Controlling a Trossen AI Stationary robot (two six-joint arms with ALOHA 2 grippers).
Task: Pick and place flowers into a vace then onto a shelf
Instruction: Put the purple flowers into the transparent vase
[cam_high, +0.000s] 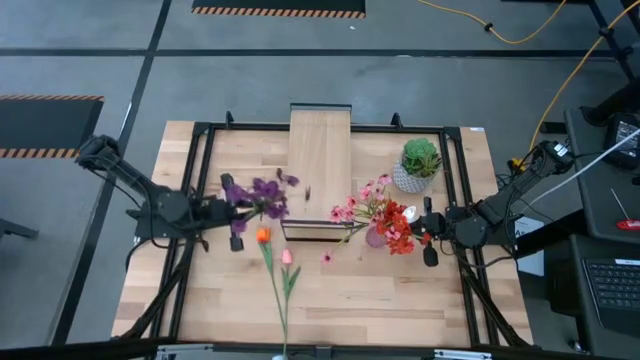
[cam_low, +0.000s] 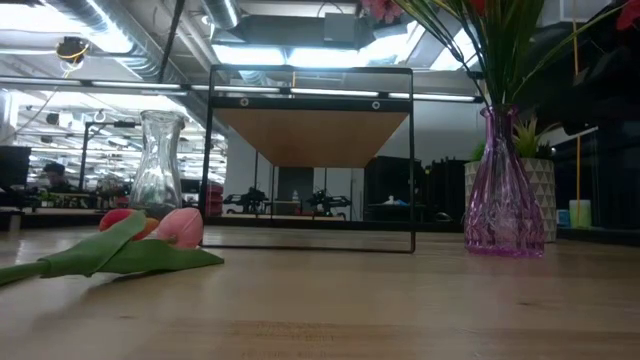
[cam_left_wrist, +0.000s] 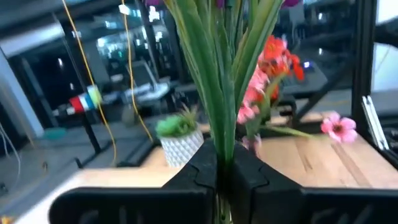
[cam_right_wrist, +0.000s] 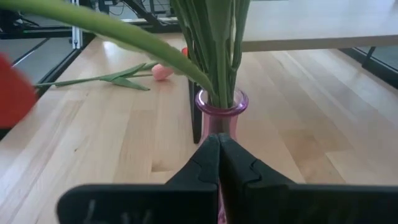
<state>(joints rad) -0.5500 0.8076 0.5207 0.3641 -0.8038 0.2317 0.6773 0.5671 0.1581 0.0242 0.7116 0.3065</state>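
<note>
Purple vase (cam_low: 503, 190): blooms cut off by the low view's upper edge; stems and parts of a few blooms show.
Purple cluster (cam_high: 266, 194): in the left wrist view, blooms cropped at the edge, stem base hidden behind the fingers (cam_left_wrist: 199, 171).
Clear vase (cam_low: 158, 165): not discernible from above.
Tulips' (cam_low: 165, 227) stems: cropped at the low view's edge.

Overhead camera straight down, low one level along table (cam_high: 400, 300); both sharing shelf (cam_high: 320, 170).
</note>
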